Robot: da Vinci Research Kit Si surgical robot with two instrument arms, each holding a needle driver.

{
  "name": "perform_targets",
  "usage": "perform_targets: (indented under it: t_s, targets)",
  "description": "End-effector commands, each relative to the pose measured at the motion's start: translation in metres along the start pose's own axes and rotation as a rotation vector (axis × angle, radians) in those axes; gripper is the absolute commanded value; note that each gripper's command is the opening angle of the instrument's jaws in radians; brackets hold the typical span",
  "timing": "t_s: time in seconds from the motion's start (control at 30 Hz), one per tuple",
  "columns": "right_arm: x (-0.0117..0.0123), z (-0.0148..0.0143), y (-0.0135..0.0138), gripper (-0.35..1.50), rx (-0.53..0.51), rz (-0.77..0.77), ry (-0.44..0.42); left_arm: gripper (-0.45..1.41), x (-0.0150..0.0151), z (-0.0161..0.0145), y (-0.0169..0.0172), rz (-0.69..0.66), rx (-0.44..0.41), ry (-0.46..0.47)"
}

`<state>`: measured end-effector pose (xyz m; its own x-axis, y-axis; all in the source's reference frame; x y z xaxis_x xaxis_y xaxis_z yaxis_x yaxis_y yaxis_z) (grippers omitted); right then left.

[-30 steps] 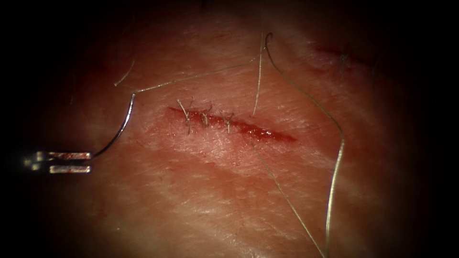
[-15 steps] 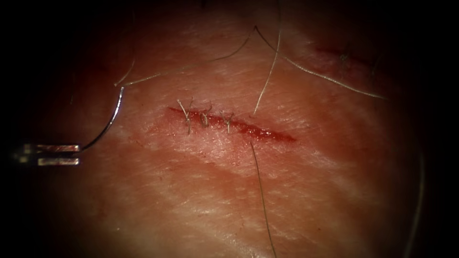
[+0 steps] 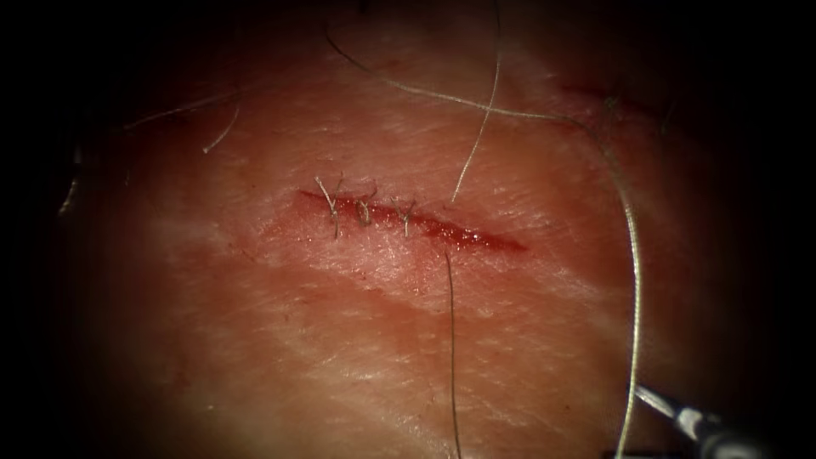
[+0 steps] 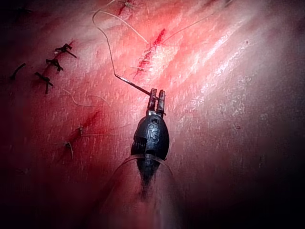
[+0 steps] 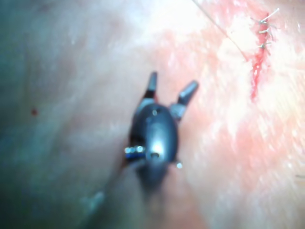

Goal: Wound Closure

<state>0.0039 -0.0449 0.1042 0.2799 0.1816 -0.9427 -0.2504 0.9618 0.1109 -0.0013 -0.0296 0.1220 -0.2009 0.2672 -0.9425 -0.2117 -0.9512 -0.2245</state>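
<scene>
The tissue is a glistening pink-red slab that fades into darkness at its edges.

In its own wrist view the left tool has its jaws clenched on the needle at one end of its curve. The needle lies low over the surface, out of the tissue, with the thread running off its far end. In the endoscope view a faint curved glint sits at the tissue's far left edge, well left of the cut; I cannot tell what it is.

The right tool has its jaws spread wide, grasping nothing. It stands over bare tissue, right of the cut; in the endoscope view its tip shows at the lower right edge, just beside a long strand of thread.

Three knotted stitches close the cut's left part; red fluid lies in its open right part. Thread passes through the tissue across the cut, right of the stitches.
</scene>
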Motion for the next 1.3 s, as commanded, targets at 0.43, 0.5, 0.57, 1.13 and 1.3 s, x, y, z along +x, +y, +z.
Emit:
perform_targets:
  t_s: [0.43,0.5,0.57,1.13,1.3]
  targets:
    - [-0.0063,0.0177,0.005,1.23,-0.033,-0.14,0.006,-0.45,-0.0004,0.0033,0.0016,-0.002,-0.038,0.03]
    - [-0.0069,0.0191,0.0051,1.23,-0.04,-0.144,0.004,-0.45,-0.0004,0.0035,0.0017,-0.001,-0.044,0.034]
    - [-0.0073,0.0209,0.0054,1.23,-0.041,-0.152,0.007,-0.45,-0.0005,0.0042,0.0022,0.001,-0.053,0.042]
    - [-0.0072,0.0183,0.004,-0.35,0.029,-0.168,0.019,-0.45,-0.0017,0.0077,0.005,0.035,-0.162,0.005]
    - [-0.0054,0.015,0.0017,-0.35,0.037,-0.168,0.017,-0.45,-0.0029,0.0104,0.0078,0.075,-0.285,-0.037]
